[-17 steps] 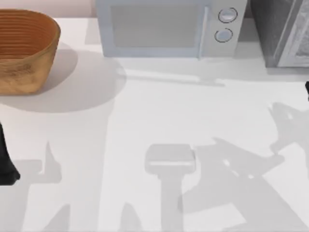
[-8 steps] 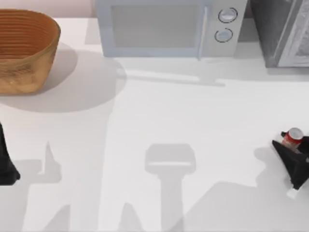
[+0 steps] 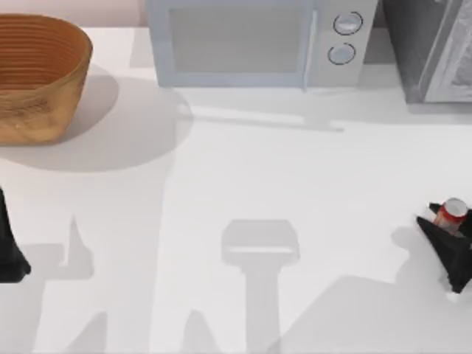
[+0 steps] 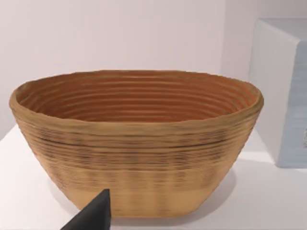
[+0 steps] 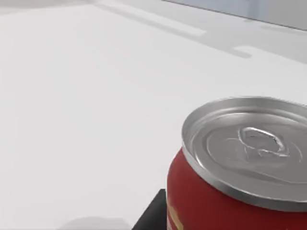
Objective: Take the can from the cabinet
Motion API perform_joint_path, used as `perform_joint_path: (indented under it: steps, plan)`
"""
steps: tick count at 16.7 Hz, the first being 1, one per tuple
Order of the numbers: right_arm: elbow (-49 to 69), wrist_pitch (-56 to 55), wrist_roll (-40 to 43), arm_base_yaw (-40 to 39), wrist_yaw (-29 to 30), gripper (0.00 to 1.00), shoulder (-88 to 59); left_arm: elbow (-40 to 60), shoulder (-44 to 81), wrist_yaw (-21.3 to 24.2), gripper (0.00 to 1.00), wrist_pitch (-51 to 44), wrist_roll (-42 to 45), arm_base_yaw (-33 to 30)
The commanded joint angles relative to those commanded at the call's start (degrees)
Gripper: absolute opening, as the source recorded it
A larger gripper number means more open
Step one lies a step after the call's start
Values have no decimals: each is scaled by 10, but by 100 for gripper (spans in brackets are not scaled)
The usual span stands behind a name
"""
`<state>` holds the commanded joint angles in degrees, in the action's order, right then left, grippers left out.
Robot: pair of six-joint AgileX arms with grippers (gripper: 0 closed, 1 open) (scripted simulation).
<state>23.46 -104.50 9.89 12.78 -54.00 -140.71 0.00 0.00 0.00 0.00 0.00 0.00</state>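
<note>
1. Right gripper at the table's right edge, closed on the can, red body and silvery top poking up between the dark fingers.
2. Compared with half a second back: can and gripper nudged slightly toward the right and a touch nearer the table's front edge; a full second back, no can over the table at all, just the arm's shadow across the white table.
3. Meaning for the task: can already out of the grey cabinet at the back right corner and well apart from it, so the retrieval looks essentially done; only a set-down or hand-off seems left.
4. Right wrist view: can close up, lid upright and level, one dark finger against its side, so grip looks steady.
5. Left gripper parked at the table's left edge, facing the wicker basket; cannot tell whether its fingers are apart or together.
6. Microwave along the back, door closed, untouched.
</note>
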Motion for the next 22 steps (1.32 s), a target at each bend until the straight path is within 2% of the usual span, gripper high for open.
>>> perform_joint_path:
  steps: [8, 12, 22]
  plan:
    - [8, -41, -107, -55, 43, 0, 81, 0, 0, 0, 100, 0, 0, 0]
    - [8, -43, -111, -57, 45, 0, 85, 0, 0, 0, 100, 0, 0, 0]
    - [8, -43, -111, -57, 45, 75, 85, 0, 0, 0, 100, 0, 0, 0]
